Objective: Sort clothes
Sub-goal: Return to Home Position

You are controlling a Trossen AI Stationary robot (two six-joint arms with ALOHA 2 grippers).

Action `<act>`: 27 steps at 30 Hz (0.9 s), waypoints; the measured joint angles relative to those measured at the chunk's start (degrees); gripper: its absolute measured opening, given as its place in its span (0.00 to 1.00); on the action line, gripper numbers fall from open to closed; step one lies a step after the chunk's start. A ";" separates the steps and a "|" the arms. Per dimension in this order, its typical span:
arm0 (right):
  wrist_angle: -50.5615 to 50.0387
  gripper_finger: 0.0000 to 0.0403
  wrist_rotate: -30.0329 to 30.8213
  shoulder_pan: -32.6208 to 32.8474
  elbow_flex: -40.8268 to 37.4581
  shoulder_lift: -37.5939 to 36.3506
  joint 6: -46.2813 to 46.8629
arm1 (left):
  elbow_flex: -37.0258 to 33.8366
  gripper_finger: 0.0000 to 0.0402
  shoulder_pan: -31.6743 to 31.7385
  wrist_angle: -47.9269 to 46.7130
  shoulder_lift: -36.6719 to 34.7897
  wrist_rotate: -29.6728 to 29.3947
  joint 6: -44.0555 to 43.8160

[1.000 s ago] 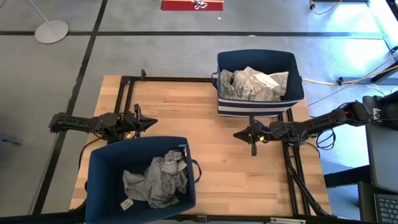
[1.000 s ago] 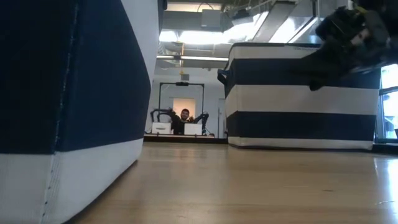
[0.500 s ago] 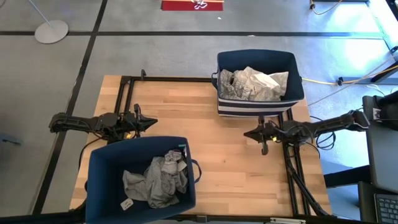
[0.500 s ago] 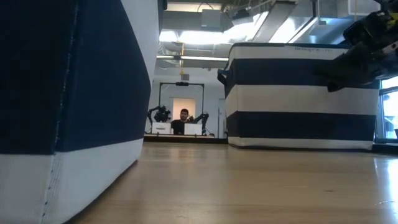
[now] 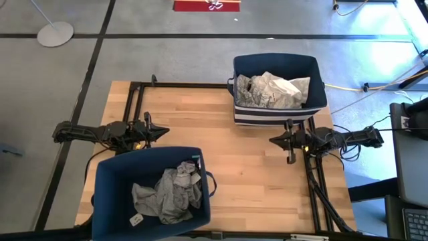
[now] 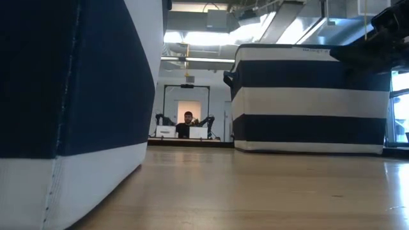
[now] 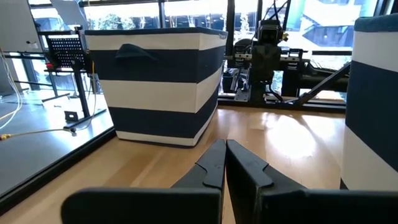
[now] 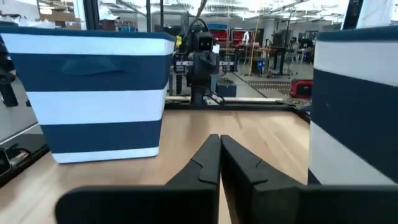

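Observation:
White and dark-printed clothes (image 5: 271, 90) lie piled in the striped navy bin (image 5: 314, 73) at the table's far right. Grey clothes (image 5: 170, 194) lie crumpled in the navy bin (image 5: 110, 194) at the near left. My left gripper (image 5: 164, 132) is shut and empty, just beyond the near bin's far wall; its fingers (image 7: 224, 152) point toward the table's right. My right gripper (image 5: 273, 140) is shut and empty, just in front of the far bin's near wall; its fingers (image 8: 219, 144) point toward the table's left.
Bare wooden table top (image 5: 247, 181) stretches between the two bins. In the low view the near bin's wall (image 6: 64, 96) fills the left and the far bin (image 6: 307, 96) stands at the right. A person (image 6: 188, 120) sits far off in the room behind.
My right gripper has drawn back toward the table's right edge, along the front of the far bin, and shows higher in the low view. The left arm and the clothes have kept still.

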 joint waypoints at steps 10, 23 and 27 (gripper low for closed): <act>0.60 0.04 0.04 0.02 -0.02 2.44 1.27 | 0.00 0.01 -0.02 -0.02 0.04 0.00 0.00; 0.63 0.04 0.03 0.02 -0.02 2.49 1.39 | 0.00 0.01 0.00 0.00 0.04 0.00 -0.02; 0.63 0.04 0.03 0.02 -0.02 2.49 1.40 | 0.00 0.01 0.00 0.00 0.04 0.00 -0.02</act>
